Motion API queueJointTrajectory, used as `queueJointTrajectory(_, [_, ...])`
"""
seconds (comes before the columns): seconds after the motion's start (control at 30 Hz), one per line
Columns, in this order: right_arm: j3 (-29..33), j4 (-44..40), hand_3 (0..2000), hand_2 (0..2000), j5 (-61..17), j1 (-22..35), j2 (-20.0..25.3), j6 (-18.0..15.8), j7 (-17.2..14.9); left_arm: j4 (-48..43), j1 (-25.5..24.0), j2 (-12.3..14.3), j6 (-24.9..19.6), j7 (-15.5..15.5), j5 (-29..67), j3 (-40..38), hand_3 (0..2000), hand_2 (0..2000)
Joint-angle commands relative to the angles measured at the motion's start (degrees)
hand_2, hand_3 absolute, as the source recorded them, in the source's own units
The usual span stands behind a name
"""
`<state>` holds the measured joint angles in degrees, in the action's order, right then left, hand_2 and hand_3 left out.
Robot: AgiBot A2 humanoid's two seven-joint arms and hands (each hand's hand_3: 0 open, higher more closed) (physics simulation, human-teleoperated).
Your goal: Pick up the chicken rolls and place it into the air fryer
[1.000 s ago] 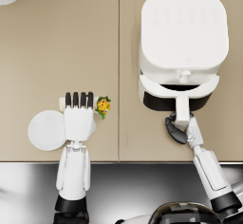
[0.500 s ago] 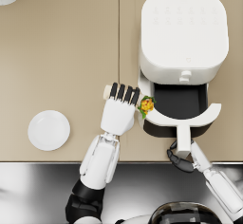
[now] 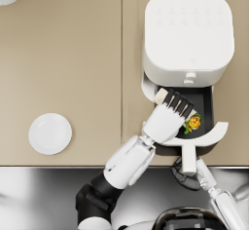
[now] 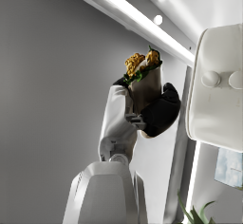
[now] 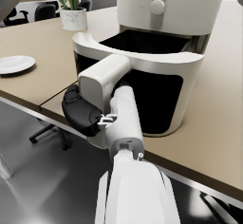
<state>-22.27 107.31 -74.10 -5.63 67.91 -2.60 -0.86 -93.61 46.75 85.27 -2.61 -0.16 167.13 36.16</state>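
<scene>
The air fryer [image 3: 188,39] occupies the upper right, drawer [image 3: 206,106] open. The left robot hand [image 3: 168,117] grips the chicken roll [image 3: 194,123] above the drawer; release remains. The right robot hand [image 5: 83,111] grasps the drawer handle [image 5: 102,83].

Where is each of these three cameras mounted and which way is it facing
Head view: on the robot's head, looking steeply down at the table, air fryer and plate; both arms show, the left hand over the open drawer.
Left wrist view: on the left forearm, looking along it; the left hand grips the chicken roll.
Right wrist view: on the right forearm, facing the fryer's front; the right hand holds the drawer handle.
Shared: the fryer shows in all three; the roll shows in head and left wrist views.
</scene>
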Motion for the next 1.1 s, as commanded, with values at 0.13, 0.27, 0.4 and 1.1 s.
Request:
queueJointTrajectory(0.13, [-24.8, 5.0, 2000, 2000, 0.0, 0.8, 2.6, -9.8, -0.4, 5.8, 1.8, 1.9, 0.5, 0.0, 0.1, 0.1, 1020, 0])
queueJointTrajectory(0.27, [-24.0, 4.6, 2000, 2000, 0.0, 0.4, 3.0, -16.4, 0.3, 1.9, -3.3, -1.5, 1.8, 0.1, 0.1, -4.5, 0, 0])
queueJointTrajectory(0.4, [-23.4, 4.7, 2000, 2000, 0.0, 0.2, 3.4, -17.0, 0.3, -7.4, -13.0, -8.8, 2.4, 0.1, 0.1, -12.5, 0, 0])
queueJointTrajectory(1.1, [-5.3, -16.6, 2000, 2000, -0.3, 27.3, 16.9, -19.0, -0.2, -17.7, -31.4, -10.5, 2.6, 0.2, 0.1, -49.8, 0, 0])
